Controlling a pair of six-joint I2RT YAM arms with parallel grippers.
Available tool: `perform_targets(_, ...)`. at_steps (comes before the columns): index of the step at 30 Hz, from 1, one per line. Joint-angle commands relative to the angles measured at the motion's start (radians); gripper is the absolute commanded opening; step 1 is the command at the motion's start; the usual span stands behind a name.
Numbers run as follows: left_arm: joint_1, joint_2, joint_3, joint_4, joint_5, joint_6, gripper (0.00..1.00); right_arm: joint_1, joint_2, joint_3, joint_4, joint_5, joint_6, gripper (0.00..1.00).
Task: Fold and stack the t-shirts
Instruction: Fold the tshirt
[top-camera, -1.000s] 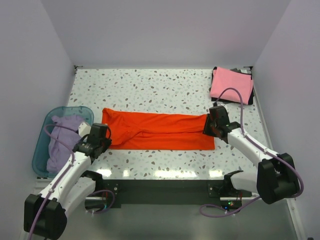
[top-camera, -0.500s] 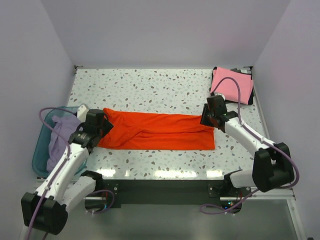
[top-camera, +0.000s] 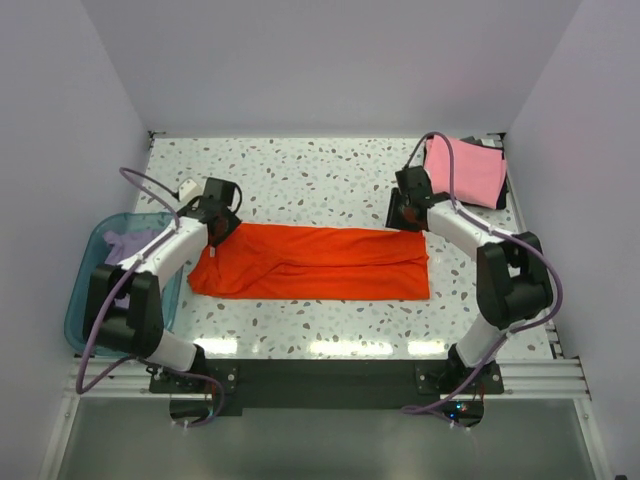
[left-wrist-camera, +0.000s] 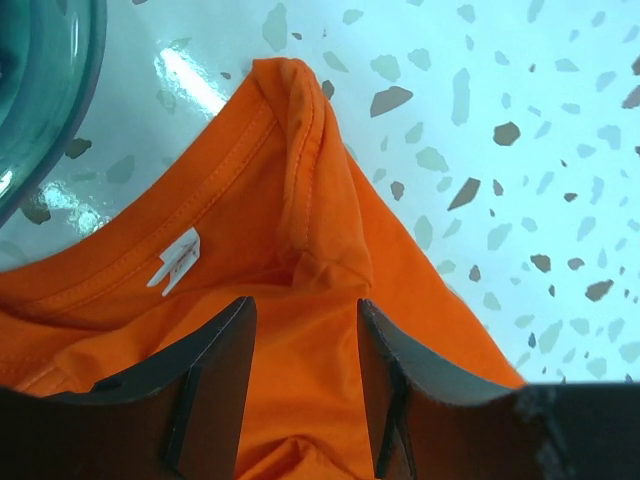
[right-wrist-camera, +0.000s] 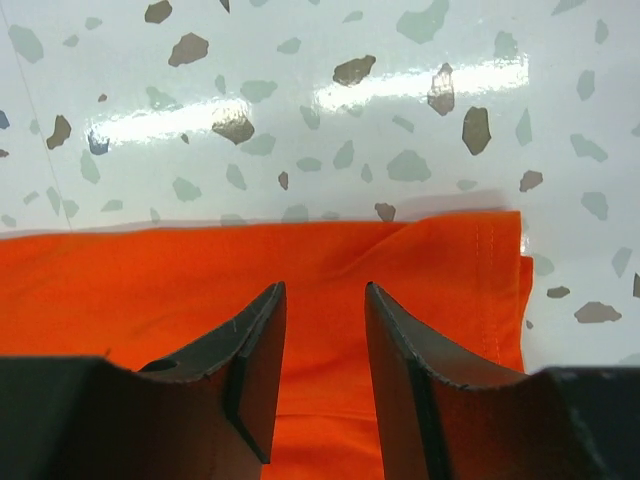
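Orange-red t-shirt (top-camera: 320, 262) lies flat on the speckled desk (top-camera: 320, 180), folded into one long band that runs left to right across the near half of the surface. The collar (left-wrist-camera: 300, 120) sits at the band's left end, with a small white label (left-wrist-camera: 178, 262) showing inside it. A stitched hem (right-wrist-camera: 490, 290) closes the right end. The left tool (top-camera: 215, 232) is positioned over the far left corner of the band, just beside the collar. In the left wrist view its two fingers (left-wrist-camera: 215, 370) stand apart with orange cloth visible in the gap between them. Whether the tips touch the cloth cannot be told. The right tool (top-camera: 403, 215) is positioned over the far right corner of the band. In the right wrist view its fingers (right-wrist-camera: 250, 370) are likewise spread, with the far edge of the orange cloth just beyond the tips. Contact cannot be confirmed here either. The pink t-shirt (top-camera: 463, 170) lies folded at the far right corner of the desk, well apart from the orange band. The lavender t-shirt (top-camera: 135, 242) is bunched inside the translucent teal basin (top-camera: 80, 310), which stands at the left edge of the desk, near the collar end of the band.
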Motion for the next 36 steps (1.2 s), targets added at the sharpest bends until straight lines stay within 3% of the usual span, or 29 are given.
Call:
perform_targets(1,0.034,0.065,0.047,0.051,-0.038,-0.031,0.50,0.002,0.037,0.072,0.020,0.011,-0.021,0.42)
perform_targets(4,0.068,0.108,0.044,0.097,0.002,-0.021,0.50,0.002,0.069,0.099,0.015,0.011,-0.025,0.43)
perform_targets(10,0.105,0.144,0.022,0.102,0.016,-0.020,0.31,0.002,0.101,0.119,0.012,0.011,-0.033,0.44)
perform_targets(14,0.135,0.118,-0.013,0.085,0.001,-0.047,0.06,0.002,0.098,0.115,0.017,0.013,-0.035,0.44)
perform_targets(16,0.143,0.089,-0.039,0.079,-0.013,-0.054,0.00,0.002,0.098,0.116,0.015,0.014,-0.036,0.44)
perform_targets(24,0.171,0.078,-0.070,0.068,0.004,-0.032,0.00,0.002,0.120,0.144,0.006,0.011,-0.041,0.47)
perform_targets(28,0.172,0.032,-0.055,0.089,0.036,0.025,0.21,0.002,0.126,0.159,-0.009,0.034,-0.076,0.50)
perform_targets(30,0.172,-0.007,-0.035,0.083,0.047,0.052,0.40,0.002,0.124,0.161,-0.020,0.039,-0.090,0.52)
perform_targets(36,0.152,-0.120,0.007,-0.012,0.039,0.081,0.45,0.021,0.112,0.141,-0.048,0.023,-0.136,0.54)
